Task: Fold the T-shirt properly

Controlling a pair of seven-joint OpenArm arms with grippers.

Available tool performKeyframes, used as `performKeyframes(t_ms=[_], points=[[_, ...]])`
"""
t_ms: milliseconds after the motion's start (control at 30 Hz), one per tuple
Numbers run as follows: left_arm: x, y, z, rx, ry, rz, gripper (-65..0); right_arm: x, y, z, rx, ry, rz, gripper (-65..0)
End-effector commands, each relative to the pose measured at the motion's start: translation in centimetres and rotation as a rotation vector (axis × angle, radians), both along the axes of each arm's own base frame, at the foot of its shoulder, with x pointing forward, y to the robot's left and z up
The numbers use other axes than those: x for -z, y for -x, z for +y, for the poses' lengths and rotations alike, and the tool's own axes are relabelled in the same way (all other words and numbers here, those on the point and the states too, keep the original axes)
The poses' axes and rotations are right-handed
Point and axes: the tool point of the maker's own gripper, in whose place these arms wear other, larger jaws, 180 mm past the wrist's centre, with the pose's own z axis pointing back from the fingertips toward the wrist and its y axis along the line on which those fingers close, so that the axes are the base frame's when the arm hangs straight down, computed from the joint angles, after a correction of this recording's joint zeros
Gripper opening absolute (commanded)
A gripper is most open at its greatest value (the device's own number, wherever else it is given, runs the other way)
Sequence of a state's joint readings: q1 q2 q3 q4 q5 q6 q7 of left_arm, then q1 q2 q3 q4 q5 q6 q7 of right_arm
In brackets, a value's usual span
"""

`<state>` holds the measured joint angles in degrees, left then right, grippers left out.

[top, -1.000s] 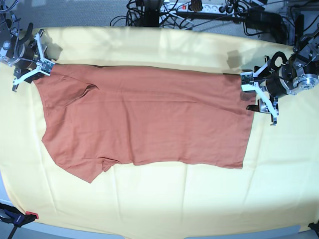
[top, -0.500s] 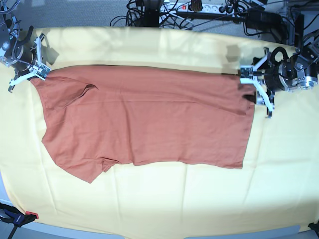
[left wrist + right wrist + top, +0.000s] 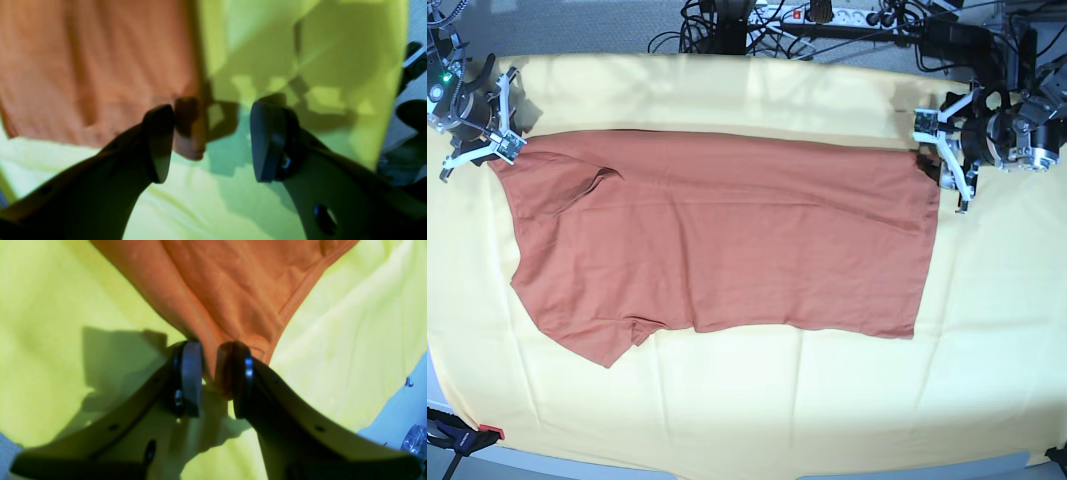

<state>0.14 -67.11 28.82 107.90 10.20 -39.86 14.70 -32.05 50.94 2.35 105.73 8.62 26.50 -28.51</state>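
The rust-orange T-shirt [image 3: 727,240] lies spread flat on the pale yellow cloth [image 3: 727,400], sleeves toward the base view's left. My left gripper [image 3: 939,165] hovers at the shirt's far right corner. In the left wrist view it [image 3: 210,143] stands about half open, and the shirt's corner [image 3: 186,133] lies below, next to one pad, ungripped. My right gripper [image 3: 502,135] is at the shirt's far left corner. In the right wrist view it [image 3: 215,380] is narrowly open, with the tip of the shirt [image 3: 233,290] lying between its pads.
Black cables and a power strip [image 3: 827,18] run behind the far edge of the cloth. A clamp [image 3: 457,437] sits at the near left corner. The yellow cloth reaches past the shirt on all sides.
The left gripper has moved toward the far edge. The shirt's far left corner has been drawn further left. The left gripper's jaws stand wider than before.
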Motion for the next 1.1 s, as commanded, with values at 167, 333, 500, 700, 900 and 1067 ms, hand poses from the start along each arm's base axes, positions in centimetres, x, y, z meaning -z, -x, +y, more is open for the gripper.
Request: performKeyframes(t_ms=[167, 333, 500, 700, 900, 1067], points=[[0.1, -2.4, 1.2, -0.060, -0.016, -0.087, -27.5, -1.0, -0.9, -0.4, -0.007, 0.014, -0.031, -46.9], [0.0, -2.7, 1.2, -0.062, -0.017, -0.096, -27.5, -1.0, -0.9, -0.4, -0.007, 0.014, -0.031, -46.9], [-1.3, -4.2, 1.0, -0.096, 0.006, -0.122, -27.5, -1.0, -0.9, -0.4, -0.006, 0.014, -0.031, -46.9], [-2.5, -4.5, 0.3, -0.112, 0.035, -0.078, -27.5, -1.0, -0.9, -0.5, -0.006, 0.017, -0.029, -46.9], [-2.5, -4.5, 0.3, -0.111, 0.033, -0.075, -27.5, -1.0, -0.9, -0.5, -0.005, 0.017, -0.030, -46.9], [-2.6, -4.4, 0.1, -0.116, 0.047, -0.067, -27.5, -1.0, -0.9, -0.5, -0.005, 0.017, -0.030, -46.9]])
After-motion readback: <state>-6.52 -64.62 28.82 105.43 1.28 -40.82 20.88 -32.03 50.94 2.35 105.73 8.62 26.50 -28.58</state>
